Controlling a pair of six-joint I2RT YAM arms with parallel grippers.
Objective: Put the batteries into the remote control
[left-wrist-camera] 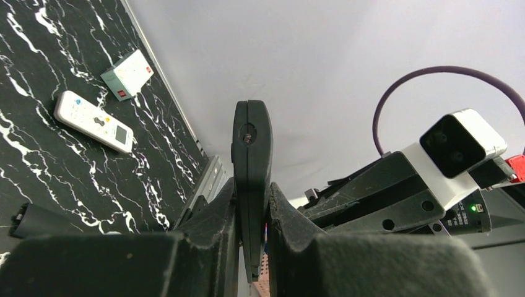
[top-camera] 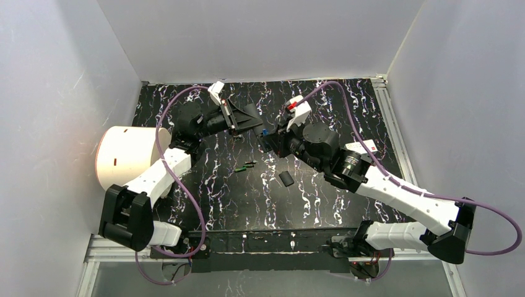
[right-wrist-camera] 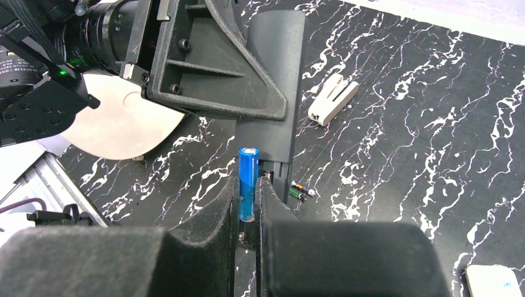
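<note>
My left gripper point(top-camera: 251, 117) is shut on a black remote control point(left-wrist-camera: 251, 154) and holds it edge-up above the table; the grip shows between the fingers in the left wrist view point(left-wrist-camera: 252, 210). The right wrist view shows the remote's back point(right-wrist-camera: 272, 86) with an open end facing my right gripper point(right-wrist-camera: 248, 185). That gripper is shut on a blue battery point(right-wrist-camera: 248, 176), whose tip is next to the remote's open end. In the top view the right gripper point(top-camera: 269, 137) meets the remote mid-table. A green and a black battery point(right-wrist-camera: 300, 190) lie on the table point(top-camera: 245, 166).
A small black cover point(top-camera: 286, 179) lies near the middle. A white cylinder point(top-camera: 127, 156) stands at the left edge. A white remote point(left-wrist-camera: 93, 121) and a small white box point(left-wrist-camera: 127, 74) lie near the wall. A white clip-like piece point(right-wrist-camera: 332, 99) lies beyond the remote.
</note>
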